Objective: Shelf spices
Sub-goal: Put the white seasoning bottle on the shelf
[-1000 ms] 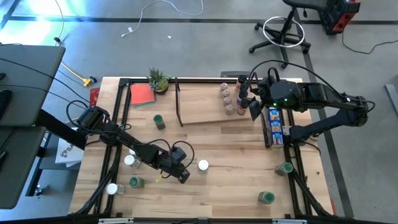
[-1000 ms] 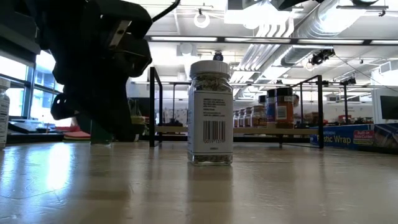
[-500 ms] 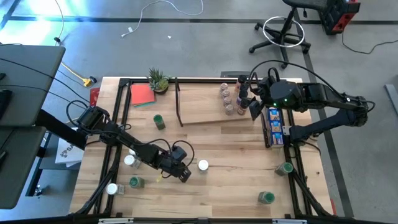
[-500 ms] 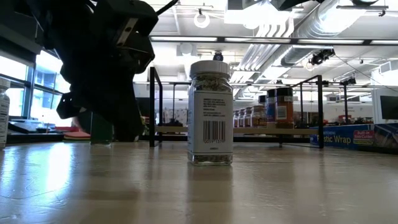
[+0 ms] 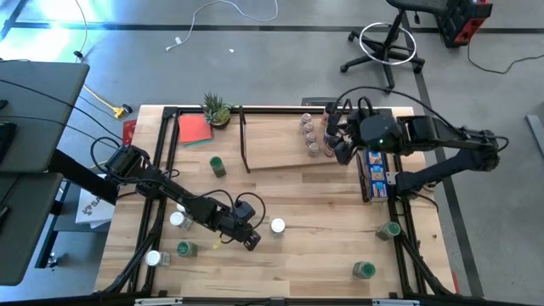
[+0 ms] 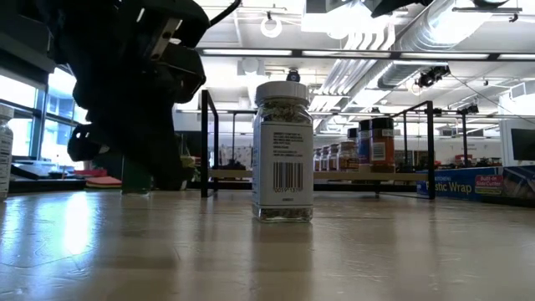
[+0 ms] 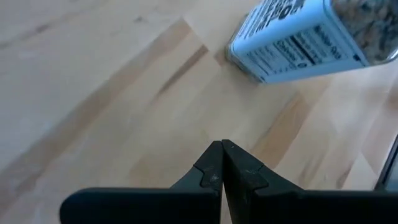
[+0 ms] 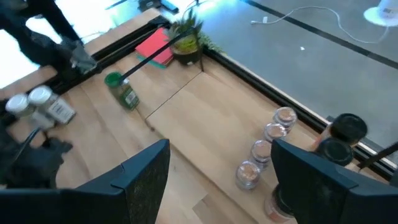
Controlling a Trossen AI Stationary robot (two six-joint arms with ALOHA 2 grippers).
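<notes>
- Since a second ago my right arm has drawn in a little over the shelf; my left arm has barely stirred, and no jar has shifted.
- Right claw hangs above the shelf's right end, jaws well apart, nothing between them. The wrist view looks down past both fingers onto the row of jars already shelved, with two black-lidded ones beside them.
- Left claw is low over the front of the table, jaws pressed together, holding nothing. It sits just beside the white-topped jar, not touching it.
- That jar stands upright, long axis vertical, lid up, barcode label turned toward the low camera. It is well apart from the shelf.
- Other loose spices: green-lidded jars at the front left, front right and right edge; white-topped ones at the left; one green jar nearer the shelf.
- Handling, my guess: a rigid, light jar with smooth, slick sides, glass or hard plastic, so liable to break if dropped. Tall for its base, so a sideways nudge could tip it.
- Best hold: across the body below the lid, jaws level, squeezing the flatter label faces.
</notes>
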